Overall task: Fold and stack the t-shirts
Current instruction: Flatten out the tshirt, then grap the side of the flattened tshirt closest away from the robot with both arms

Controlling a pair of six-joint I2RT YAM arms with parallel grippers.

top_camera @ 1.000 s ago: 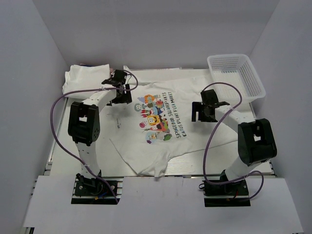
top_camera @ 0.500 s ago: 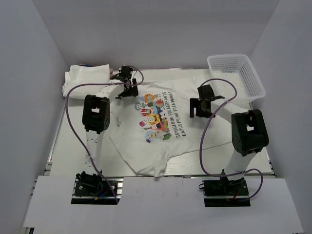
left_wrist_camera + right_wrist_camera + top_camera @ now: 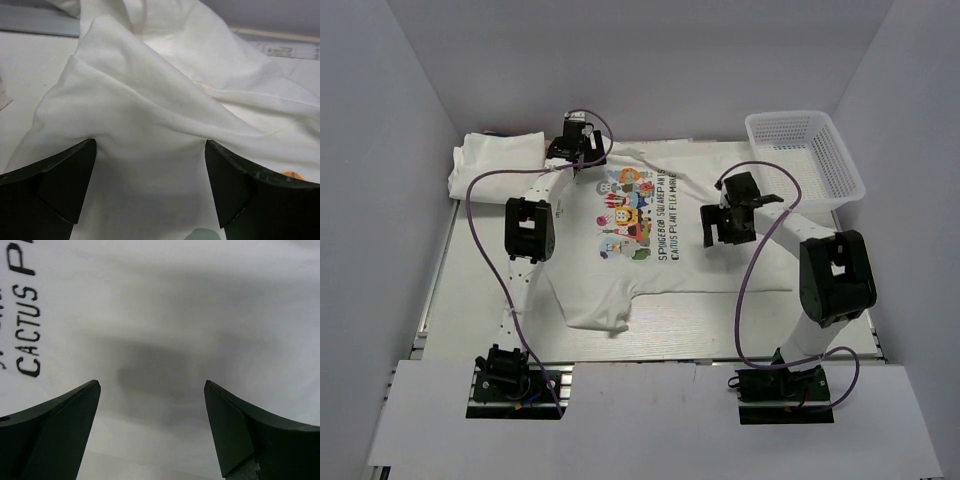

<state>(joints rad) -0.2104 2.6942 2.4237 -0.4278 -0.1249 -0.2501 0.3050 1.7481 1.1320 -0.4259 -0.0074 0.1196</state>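
T-shirts, two: one printed t-shirt (image 3: 670, 272) lay opened out, chest up, on the middle of the table; one plain white bundle (image 3: 498, 162) sat in the far left corner.
Print: a colourful cartoon patch (image 3: 625, 215) with dark lettering (image 3: 670, 215) just beside it, towards the right arm.
Basket, one: a white mesh basket (image 3: 847, 165) stood in the far right corner, apart from both shirts.
Grippers, two.
Left gripper (image 3: 578, 150): sat at the far left edge of the printed t-shirt, between it and the bundle; its fingers (image 3: 65, 180) were spread wide, with a raised hump of white cloth between them.
Right gripper (image 3: 720, 225): hung low over the right half of the printed t-shirt, beside the lettering, fingers parted and holding nothing.
Cables, two: purple, one looping along each arm.
Surface: a white table (image 3: 470, 290).
Room: plain white walls (image 3: 650, 70) closed in three sides.
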